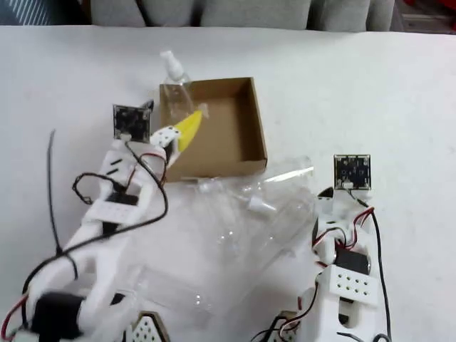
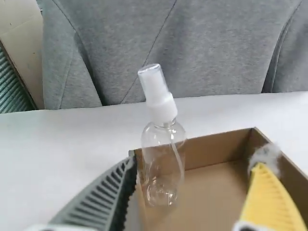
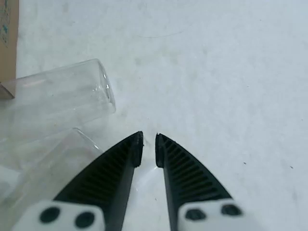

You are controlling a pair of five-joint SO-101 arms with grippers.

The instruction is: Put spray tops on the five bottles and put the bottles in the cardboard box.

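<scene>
**A:** Left gripper [image 2: 197, 162]: jaws wide, gripping nothing. The capped bottle [image 2: 161, 144] stands upright in the box [image 2: 216, 147], in the corner by the grey finger [image 2: 110, 202].

**B:** Is it touching that finger?

**A:** We cannot tell; it is just beside it. The yellow finger [image 2: 264, 197] is well apart from it, over the box floor.

**B:** We read the wide spread as leaving the bottle to stand alone. The two walls at the corner brace it, so it needs no grip. A corner spot also leaves floor for the others.

**A:** Agreed, as a judgement. In the high view its spray top shows beyond the box's far corner.

**B:** Right gripper [image 3: 149, 144]?

**A:** Narrow, with only a slit between the tips and nothing in it. It hangs low over bare table [image 3: 216, 72], just beside the loose bottles [image 3: 57, 96].

**B:** Those lie on their sides in a heap between the arms, near the box's front wall. They are clear on clear, so we cannot count them. Two white tops show among them. We cannot tell whether they are seated on necks.

**A:** So one is boxed and the rest are not yet in. We judge that the right arm sits close to the heap so it can steady a bottle for capping. Our worry is that round, clear bottles roll and are hard to pick out from each other.
</scene>
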